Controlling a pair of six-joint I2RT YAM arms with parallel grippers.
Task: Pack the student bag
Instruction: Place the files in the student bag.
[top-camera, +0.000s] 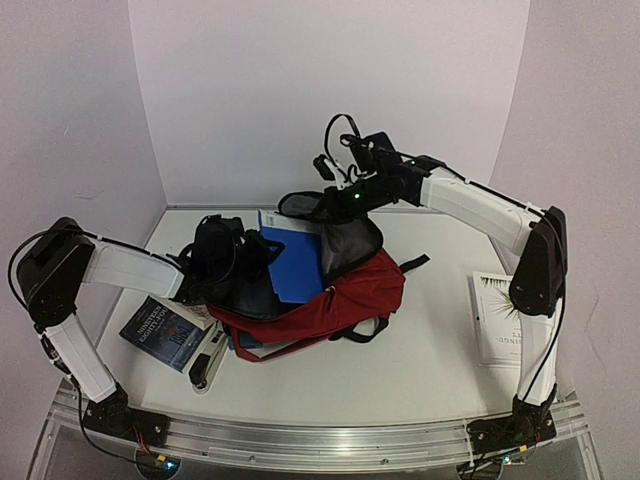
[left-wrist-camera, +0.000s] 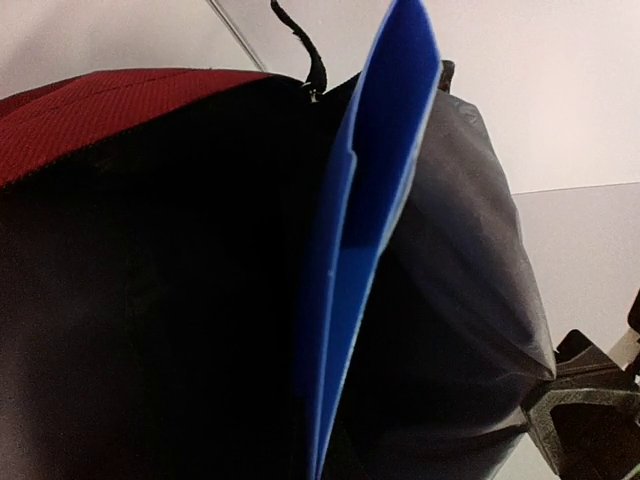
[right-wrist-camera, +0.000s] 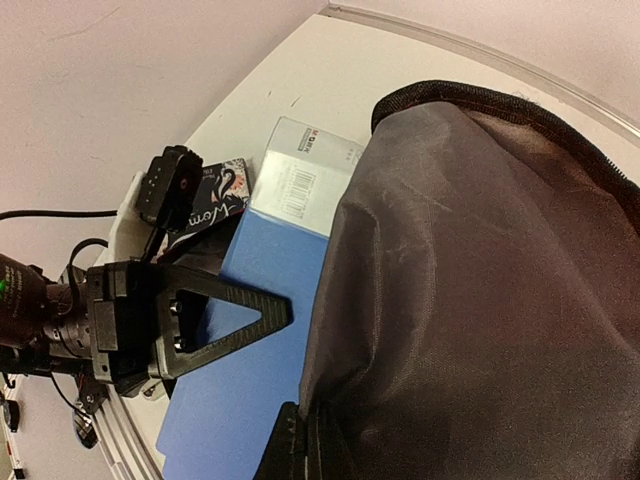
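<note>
The student bag (top-camera: 360, 292), dark red, lies on its side mid-table with its mouth facing left. My right gripper (top-camera: 342, 205) is shut on the edge of the bag's grey-lined upper flap (right-wrist-camera: 470, 300) and holds it raised; one of its fingers (right-wrist-camera: 287, 450) shows against the lining. A blue folder (top-camera: 296, 262) leans into the opening, its far end under the flap. My left gripper (top-camera: 258, 255) is shut on the folder's near end, and its triangular finger (right-wrist-camera: 275, 312) lies on the blue cover. In the left wrist view the folder (left-wrist-camera: 365, 240) stands edge-on between red fabric (left-wrist-camera: 90, 110) and lining (left-wrist-camera: 470, 300).
A dark book (top-camera: 165, 331) and a black-and-white stapler-like item (top-camera: 208, 365) lie left of the bag near my left arm. A white book (top-camera: 498, 318) lies at the right, by my right arm's base. White walls close off the back and sides.
</note>
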